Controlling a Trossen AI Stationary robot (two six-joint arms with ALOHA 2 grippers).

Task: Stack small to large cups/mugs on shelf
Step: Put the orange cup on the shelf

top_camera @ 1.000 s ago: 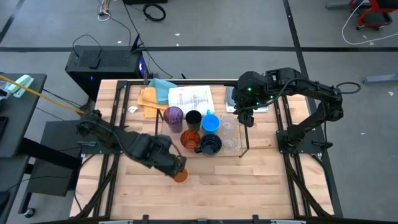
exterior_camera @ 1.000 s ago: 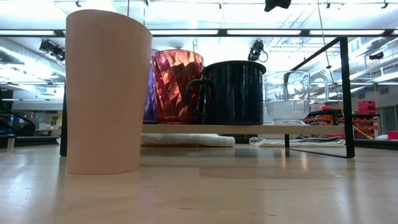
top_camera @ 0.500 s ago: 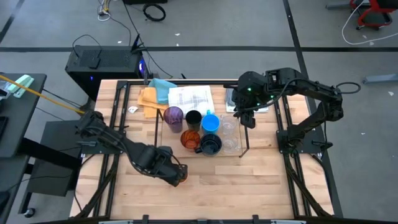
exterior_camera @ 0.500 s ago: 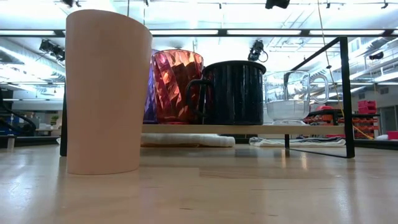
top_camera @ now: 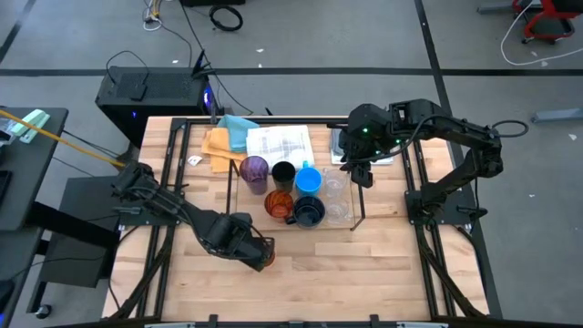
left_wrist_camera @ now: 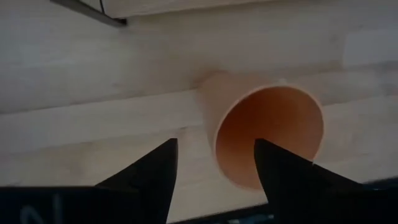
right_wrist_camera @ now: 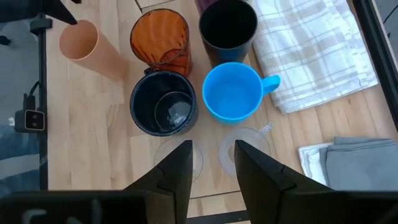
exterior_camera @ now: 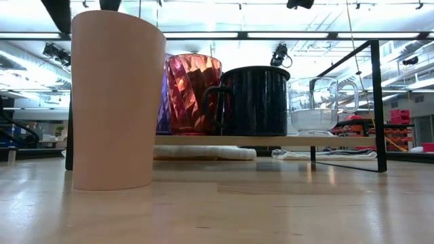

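Observation:
A pale orange cup [top_camera: 265, 259] [exterior_camera: 115, 102] stands upright on its base on the bare table, in front of the shelf [exterior_camera: 271, 141]. My left gripper [left_wrist_camera: 214, 165] hangs open just above the cup's mouth [left_wrist_camera: 268, 135], fingers apart, touching nothing that I can see. On the shelf stand a purple cup [top_camera: 254, 169], a black cup [right_wrist_camera: 227, 25], a blue mug [right_wrist_camera: 233, 93], a faceted orange cup [right_wrist_camera: 160, 40], a navy mug [right_wrist_camera: 163, 102] and clear glasses [right_wrist_camera: 245, 149]. My right gripper [right_wrist_camera: 214, 165] hovers open above the clear glasses, with nothing between its fingers.
Folded cloths lie at the table's far side: yellow [top_camera: 217, 146], teal [top_camera: 237, 128], a checked towel [right_wrist_camera: 311, 50] and grey ones [right_wrist_camera: 342, 162]. The shelf's thin black rods [exterior_camera: 376, 102] stand around the cups. Bare wood [top_camera: 364, 264] stretches along the near edge.
My left arm has come down over the pale orange cup. In the low view its fingers now show apart above the cup's rim, where none showed a second ago. The cup has stayed upright in place.

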